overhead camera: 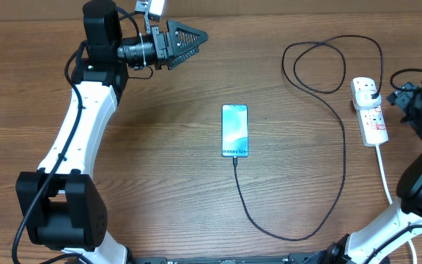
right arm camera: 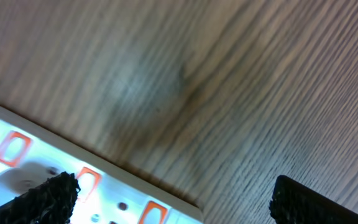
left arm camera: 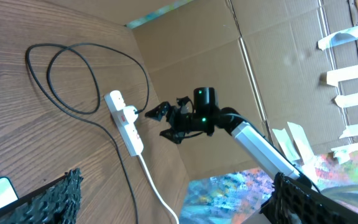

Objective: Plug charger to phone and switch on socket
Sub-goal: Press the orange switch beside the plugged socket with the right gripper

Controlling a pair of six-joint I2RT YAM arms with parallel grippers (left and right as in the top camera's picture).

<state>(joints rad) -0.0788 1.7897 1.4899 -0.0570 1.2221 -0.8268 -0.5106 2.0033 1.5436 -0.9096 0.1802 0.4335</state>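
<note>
Evidently the thin black charger point(overhead camera: 343, 139) joins teal phone point(overhead camera: 234, 130) and white socket point(overhead camera: 369, 110); left gripper point(overhead camera: 193, 42) and right gripper point(right arm camera: 173, 185) both gape wide.

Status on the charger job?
Left gripper open, raised high near the top middle. Right gripper open, at the socket. Charger meets the phone bottom edge, plug in socket; switch state unreadable. Nothing blocking.
</note>
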